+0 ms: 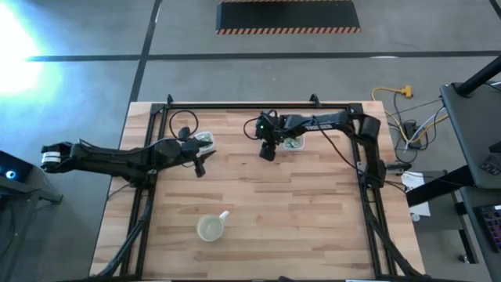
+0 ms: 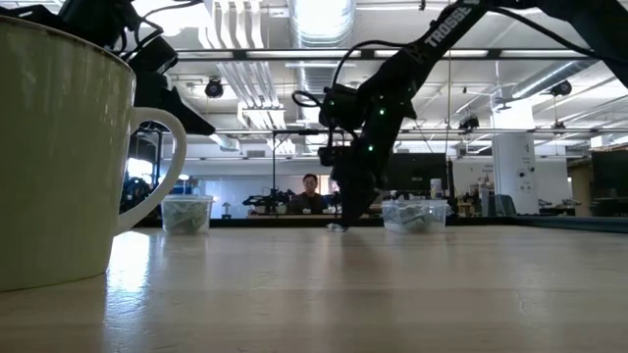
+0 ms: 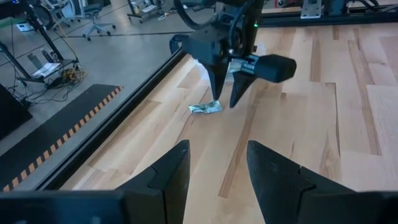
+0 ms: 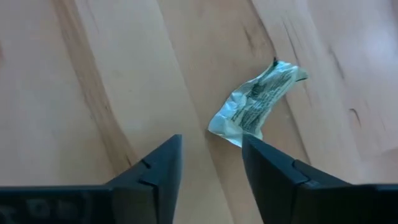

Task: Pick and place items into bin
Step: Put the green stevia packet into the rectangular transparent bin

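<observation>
Right now the right tool (image 1: 268,153) points down at the far middle of the pale wooden plank counter (image 1: 313,219), its two dark fingers (image 3: 216,87) apart and straddling nothing. In the right wrist view a small crumpled pale green and silvery wrapper piece (image 4: 255,106) lies flat on the wood just ahead of the spread fingers (image 4: 158,171), close to one fingertip but not between them. The left wrist view shows the same piece (image 3: 206,107) on the counter just beside the right tool's tips; the low view shows it (image 2: 337,227) at the foot of that tool.

Just to the right of the right tool stands a clear plastic container (image 1: 293,142) with pale green pieces inside. A second clear container (image 1: 205,140) with similar contents stands near the left tool (image 1: 200,167), which hovers over the counter left of centre, fingers (image 3: 168,177) apart and empty, facing the right arm.

Near the front edge, well apart from both arms, sits a yellowish round cup with a handle (image 1: 210,228). Beyond the counter, a person (image 2: 310,196) sits in the room behind.
</observation>
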Available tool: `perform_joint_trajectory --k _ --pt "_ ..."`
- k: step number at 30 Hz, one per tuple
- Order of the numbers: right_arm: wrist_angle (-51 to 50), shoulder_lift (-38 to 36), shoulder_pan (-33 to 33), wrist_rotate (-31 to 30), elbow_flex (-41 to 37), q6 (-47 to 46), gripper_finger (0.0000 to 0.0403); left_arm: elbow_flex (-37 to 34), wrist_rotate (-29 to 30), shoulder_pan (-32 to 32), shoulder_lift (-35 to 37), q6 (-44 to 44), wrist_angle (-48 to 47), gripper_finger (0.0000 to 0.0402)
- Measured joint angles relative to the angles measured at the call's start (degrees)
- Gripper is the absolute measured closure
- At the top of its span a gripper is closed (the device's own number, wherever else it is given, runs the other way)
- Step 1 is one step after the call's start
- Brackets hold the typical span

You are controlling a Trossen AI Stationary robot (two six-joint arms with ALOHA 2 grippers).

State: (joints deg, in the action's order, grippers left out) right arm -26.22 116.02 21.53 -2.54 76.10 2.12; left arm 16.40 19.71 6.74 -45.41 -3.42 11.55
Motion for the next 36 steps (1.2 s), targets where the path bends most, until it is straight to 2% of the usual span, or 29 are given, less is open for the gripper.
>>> perform_joint_trajectory --k 7,13,21,36 --pt "0.02 0.68 0.26 -0.02 0.24 -0.51 0.0195 0.00 0.00 0.00 0.00 -0.02 -0.02 0.0259" --pt "0.01 0.48 0.50 -0.45 0.24 -0.01 0.0171 0.00 0.00 -0.02 0.00 -0.02 -0.02 0.0259" --pt "1.68 0.47 0.79 -0.58 0.24 4.78 0.0170 0.00 0.02 -0.02 0.00 -0.02 -0.02 0.0259" --pt "3.07 0.47 2.76 -0.16 0.21 0.57 0.0175 -0.02 0.02 -0.01 0.00 0.00 0.00 0.0259"
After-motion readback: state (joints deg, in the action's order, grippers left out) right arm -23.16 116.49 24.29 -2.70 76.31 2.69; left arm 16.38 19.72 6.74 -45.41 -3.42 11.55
